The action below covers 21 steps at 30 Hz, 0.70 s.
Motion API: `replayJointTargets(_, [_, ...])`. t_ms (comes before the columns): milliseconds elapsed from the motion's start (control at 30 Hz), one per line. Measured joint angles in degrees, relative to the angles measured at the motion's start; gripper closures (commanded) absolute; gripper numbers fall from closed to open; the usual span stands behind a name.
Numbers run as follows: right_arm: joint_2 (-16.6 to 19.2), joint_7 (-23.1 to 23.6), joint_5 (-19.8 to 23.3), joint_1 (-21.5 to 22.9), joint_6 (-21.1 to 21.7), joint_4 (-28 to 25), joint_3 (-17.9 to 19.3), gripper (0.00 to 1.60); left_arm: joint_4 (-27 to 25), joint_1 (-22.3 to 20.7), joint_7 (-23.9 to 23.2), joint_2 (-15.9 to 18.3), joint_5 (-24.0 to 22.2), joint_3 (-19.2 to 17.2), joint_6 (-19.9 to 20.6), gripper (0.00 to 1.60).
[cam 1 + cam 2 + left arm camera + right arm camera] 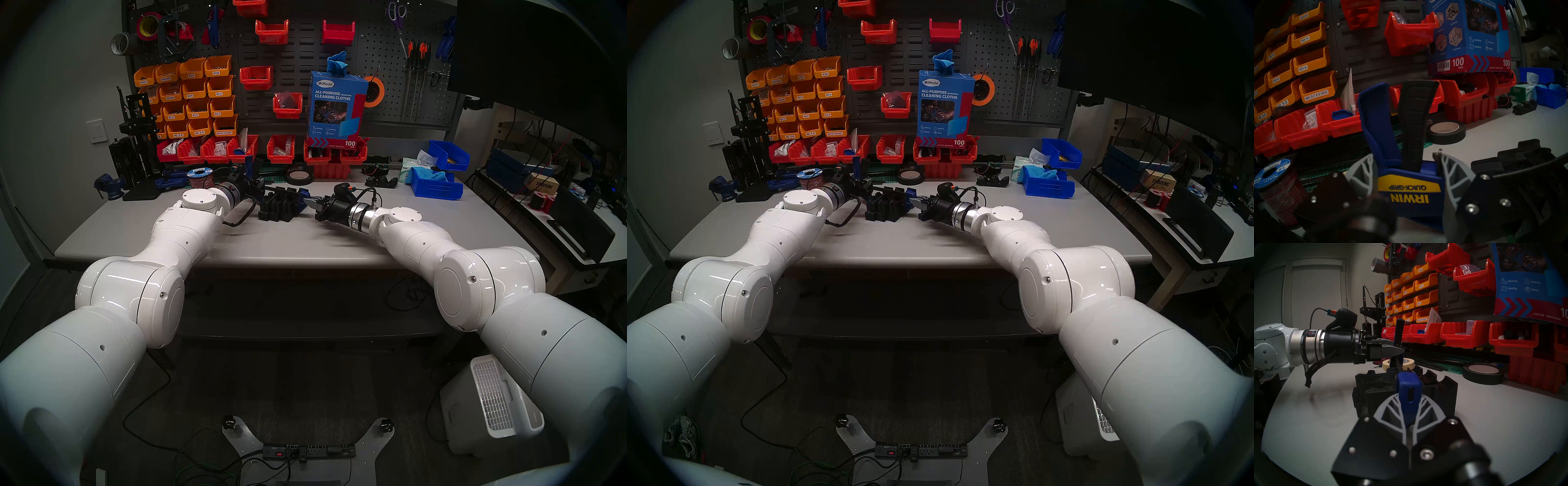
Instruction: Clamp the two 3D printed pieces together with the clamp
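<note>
My left hand (1407, 190) has its fingers (1362, 171) on either side of the clamp (1409, 191), at the blue body with the yellow IRWIN label, and they look pressed against it, so I read this as a grasp on the clamp's body below the trigger and handle, which stand upright in the left wrist view. My right hand (1407, 414) is clenched on the small blue end piece at the other end of the clamp's thin black bar, on the right side of the pieces.

Between the two hands, the two 3D printed pieces (276, 208) sit together on the grey table (305, 244), near its middle, with the clamp's bar running across their top. So I judge the clamp is placed over the work and held at both ends, but the squeeze is not yet finished: from here I cannot tell whether both pads already bear on the pieces, since the black plastic hides the contact in the dim light. What seems left is pumping the trigger until the jaws bite, then letting go.

The pieces are matte black, chunky and comb-like, with blocks and rounded notches along the top. The clamp is blue plastic with black ribbed grip faces. A black tape roll (1446, 133) lies farther back, apart from all this.
</note>
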Motion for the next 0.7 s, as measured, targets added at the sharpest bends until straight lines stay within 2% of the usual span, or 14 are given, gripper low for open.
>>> replayJointTargets(700, [0.0, 0.0, 0.0, 0.0, 0.0, -0.1, 0.0, 1.6, 1.3, -0.1, 0.1, -0.3, -1.0, -0.8, -1.5, 1.6])
